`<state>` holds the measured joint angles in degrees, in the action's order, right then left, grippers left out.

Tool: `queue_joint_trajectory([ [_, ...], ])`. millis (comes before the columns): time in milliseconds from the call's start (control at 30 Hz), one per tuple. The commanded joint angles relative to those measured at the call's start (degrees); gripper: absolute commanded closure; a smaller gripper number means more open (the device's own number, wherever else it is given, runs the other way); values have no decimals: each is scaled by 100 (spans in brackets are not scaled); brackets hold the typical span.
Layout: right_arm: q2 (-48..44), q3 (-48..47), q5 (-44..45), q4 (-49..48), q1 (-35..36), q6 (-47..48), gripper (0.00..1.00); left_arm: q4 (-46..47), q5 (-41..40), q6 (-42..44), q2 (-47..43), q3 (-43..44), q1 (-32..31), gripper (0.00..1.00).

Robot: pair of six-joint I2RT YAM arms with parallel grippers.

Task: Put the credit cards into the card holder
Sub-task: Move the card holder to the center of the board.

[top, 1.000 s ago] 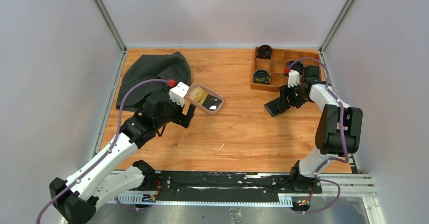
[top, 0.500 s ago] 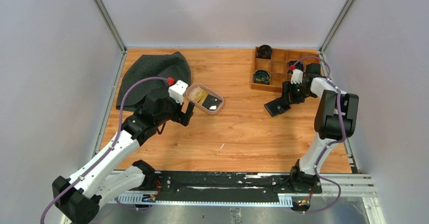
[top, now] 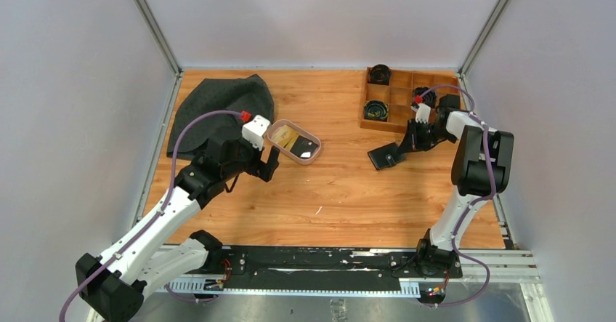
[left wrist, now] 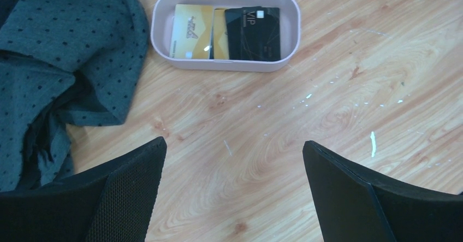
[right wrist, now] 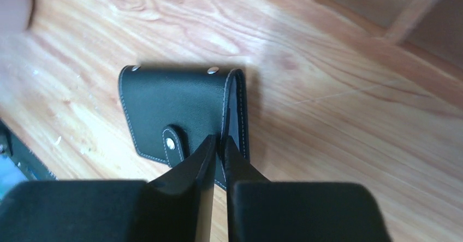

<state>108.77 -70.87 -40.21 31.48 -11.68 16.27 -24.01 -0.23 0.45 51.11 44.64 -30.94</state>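
Card holder [right wrist: 174, 108] edge pinched by R gripper [right wrist: 219, 143]; L gripper [left wrist: 233, 146] spread wide near 3 credit cards [left wrist: 218, 31] in tray [left wrist: 229, 66].

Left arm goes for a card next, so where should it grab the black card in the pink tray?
From straight above, probably: the black card lies flat on top, overlapping a gold card, and the pink tray's walls block any side approach. Catch its edge nearest the tray's bare rounded end, where a left claw finger has room to slip down.
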Motion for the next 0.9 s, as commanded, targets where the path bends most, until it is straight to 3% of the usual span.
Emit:
queue_joint_trajectory([
  [0,111,77,-641,527,81,372,93,274,780,19,-75,-53,37,0],
  [133,-50,132,-934,721,533,668,99,580,1986,11,-114,-216,30,0],
  [233,-166,169,-966,840,1065,874,100,704,2275,-162,-68,-263,-108,0],
  [367,-236,173,-991,1147,1874,1313,100,882,2338,-831,-34,-319,-384,0],
  [467,-283,172,-963,1422,2419,1730,100,1688,2433,-1801,-217,-905,-588,0],
  [600,-315,96,-918,1723,2900,2162,98,2355,1539,-2215,-617,-1659,-1463,0],
  [700,-357,3,-885,1940,2952,2428,82,2382,821,-2264,-661,-1870,-1882,0],
  [767,-564,-14,-687,2012,2947,2593,66,2613,647,-2419,-584,-1973,-1998,0],
  [800,-724,2,-569,2000,2956,2661,52,2680,582,-2505,-531,-1998,-2023,0],
  [867,-1150,144,-385,1918,2955,2791,43,2749,425,-2696,-380,-1996,-2036,0],
])
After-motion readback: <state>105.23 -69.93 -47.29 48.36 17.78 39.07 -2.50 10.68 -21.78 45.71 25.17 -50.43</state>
